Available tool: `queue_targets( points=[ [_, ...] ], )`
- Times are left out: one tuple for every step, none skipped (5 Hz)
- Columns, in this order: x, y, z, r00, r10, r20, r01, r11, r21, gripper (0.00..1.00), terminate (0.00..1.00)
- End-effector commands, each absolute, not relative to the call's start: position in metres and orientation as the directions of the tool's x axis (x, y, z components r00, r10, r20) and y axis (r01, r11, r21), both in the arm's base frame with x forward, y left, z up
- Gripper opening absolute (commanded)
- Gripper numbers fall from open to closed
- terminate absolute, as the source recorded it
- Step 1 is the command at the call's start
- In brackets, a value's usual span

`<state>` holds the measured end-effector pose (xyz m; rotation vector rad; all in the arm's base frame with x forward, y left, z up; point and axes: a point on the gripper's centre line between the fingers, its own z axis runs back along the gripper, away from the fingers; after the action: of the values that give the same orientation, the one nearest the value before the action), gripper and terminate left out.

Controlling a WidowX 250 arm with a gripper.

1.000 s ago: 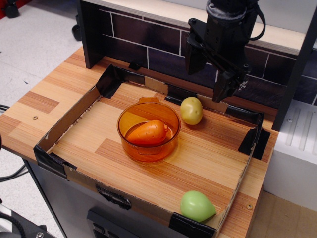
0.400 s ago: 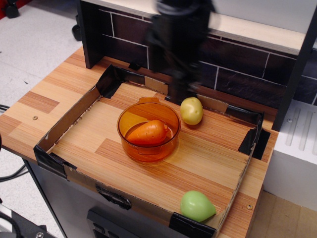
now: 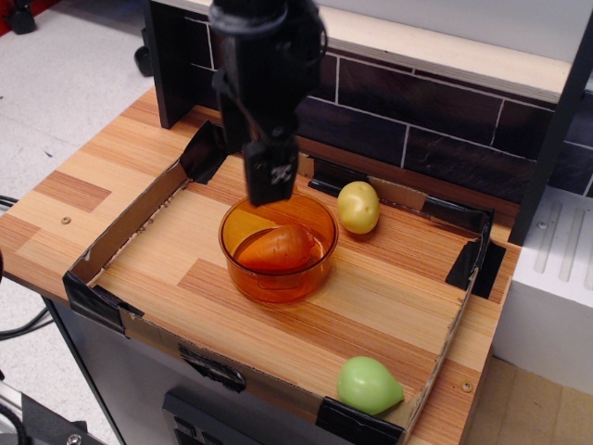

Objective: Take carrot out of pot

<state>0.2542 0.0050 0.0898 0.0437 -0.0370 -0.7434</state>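
The orange carrot (image 3: 279, 247) lies on its side inside the translucent orange pot (image 3: 243, 272), which stands in the middle of the cardboard tray. My black gripper (image 3: 252, 158) hangs just above the pot's far rim, behind the carrot and not touching it. Its jaws look spread apart and hold nothing. The lower finger (image 3: 271, 174) hides the pot's far tab handle.
A yellow-green round fruit (image 3: 358, 207) sits right of the pot. A light green pear-shaped toy (image 3: 368, 385) lies in the tray's front right corner. The low cardboard tray wall (image 3: 125, 222) rings the work area. A dark brick backsplash (image 3: 417, 120) stands behind.
My gripper has swept left from above the tray's back right to just over the pot's far rim. The carrot, pot and other toys have not moved.
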Motion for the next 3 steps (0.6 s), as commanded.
queue_targets(
  points=[
    [0.266,0.002,0.068,0.678,-0.735,0.007,0.733,0.677,0.069,1.00,0.00],
    [0.269,0.001,0.056,0.686,-0.727,0.003,0.725,0.685,0.070,1.00,0.00],
    [0.272,0.003,0.049,0.693,-0.721,-0.003,0.719,0.691,0.073,1.00,0.00]
  ],
)
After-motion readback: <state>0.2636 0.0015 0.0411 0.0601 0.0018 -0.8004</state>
